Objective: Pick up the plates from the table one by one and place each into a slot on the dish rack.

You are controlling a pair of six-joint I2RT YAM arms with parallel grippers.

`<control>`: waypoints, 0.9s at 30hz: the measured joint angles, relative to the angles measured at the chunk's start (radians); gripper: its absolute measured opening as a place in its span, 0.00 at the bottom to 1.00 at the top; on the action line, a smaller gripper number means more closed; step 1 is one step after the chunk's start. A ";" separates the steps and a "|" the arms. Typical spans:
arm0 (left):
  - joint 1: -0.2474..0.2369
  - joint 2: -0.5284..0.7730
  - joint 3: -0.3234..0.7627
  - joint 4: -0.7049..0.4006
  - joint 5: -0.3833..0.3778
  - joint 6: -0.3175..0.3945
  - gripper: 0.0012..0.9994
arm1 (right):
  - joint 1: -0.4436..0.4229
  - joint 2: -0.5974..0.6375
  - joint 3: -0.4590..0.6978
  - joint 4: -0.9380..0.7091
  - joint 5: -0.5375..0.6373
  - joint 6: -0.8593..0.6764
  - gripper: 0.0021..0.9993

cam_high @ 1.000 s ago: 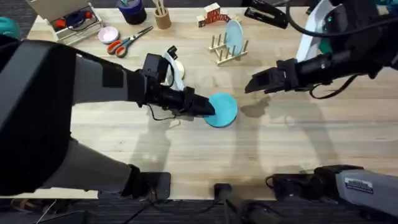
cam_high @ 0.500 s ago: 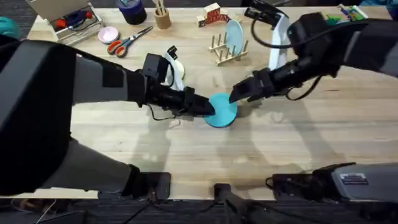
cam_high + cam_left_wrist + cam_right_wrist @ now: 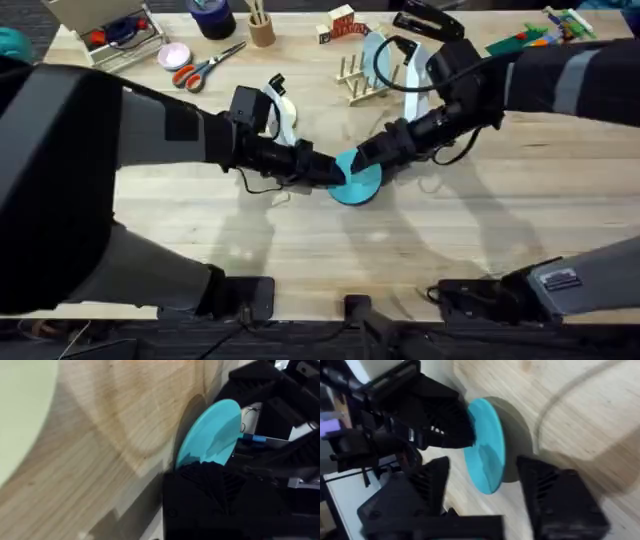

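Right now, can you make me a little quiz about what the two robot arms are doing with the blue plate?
1. True or false: the left end effector is shut on the turquoise plate.
2. Pick one: what stands in the dish rack? A) a pale blue plate B) a pair of scissors C) a pink dish
3. Fill in the gap: the right end effector is ____, with one finger on each side of the turquoise plate.

Key: 1 true; 2 A; 3 open.
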 joint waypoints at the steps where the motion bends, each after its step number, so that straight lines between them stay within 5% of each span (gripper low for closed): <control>1: 0.000 0.000 0.000 0.000 0.000 0.000 0.04 | 0.004 0.002 0.000 0.001 -0.005 0.000 0.64; 6: 0.004 0.000 0.000 -0.002 0.005 0.000 0.04 | 0.000 0.007 0.000 0.008 0.000 0.011 0.04; 12: 0.003 -0.027 -0.001 -0.013 -0.011 0.001 0.04 | -0.002 0.003 0.000 0.008 -0.013 0.011 0.03; 18: 0.002 -0.166 -0.002 -0.097 -0.121 0.000 0.04 | -0.001 -0.077 0.041 -0.046 0.062 0.010 0.03; 27: 0.002 -0.476 0.040 -0.431 -0.417 0.004 0.04 | -0.001 -0.184 0.271 -0.225 0.232 -0.044 0.03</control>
